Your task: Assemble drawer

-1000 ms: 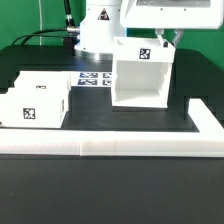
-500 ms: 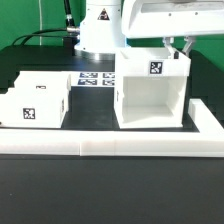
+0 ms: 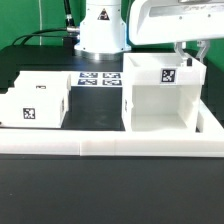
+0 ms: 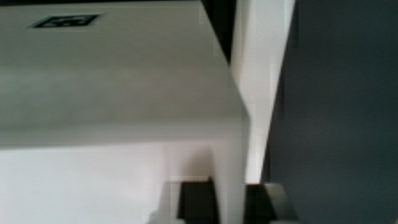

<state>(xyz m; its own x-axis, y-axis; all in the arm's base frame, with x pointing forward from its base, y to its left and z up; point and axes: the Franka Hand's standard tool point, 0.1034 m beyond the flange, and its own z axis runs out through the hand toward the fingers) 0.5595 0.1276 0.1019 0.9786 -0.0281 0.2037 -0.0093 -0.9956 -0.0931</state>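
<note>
The drawer's tall hollow white casing (image 3: 160,98) stands on the black table at the exterior view's right, open top up, with a square tag on its front face near the top. My gripper (image 3: 191,57) comes down from above and is shut on the casing's right wall at its top rim. In the wrist view the thin wall (image 4: 251,100) runs straight between my two dark fingertips (image 4: 199,202), with my gripper (image 4: 233,198) pinching it. A smaller white box tray (image 3: 35,100) with tags stands apart at the exterior view's left.
A long low white rail (image 3: 110,147) runs along the table's front and turns up the right side, close beside the casing. The marker board (image 3: 98,78) lies flat behind, in front of the robot base (image 3: 100,35).
The casing, held by my gripper, has slid toward the exterior view's right and a little forward, now close to the right-hand rail. The tray at the left has not moved.
</note>
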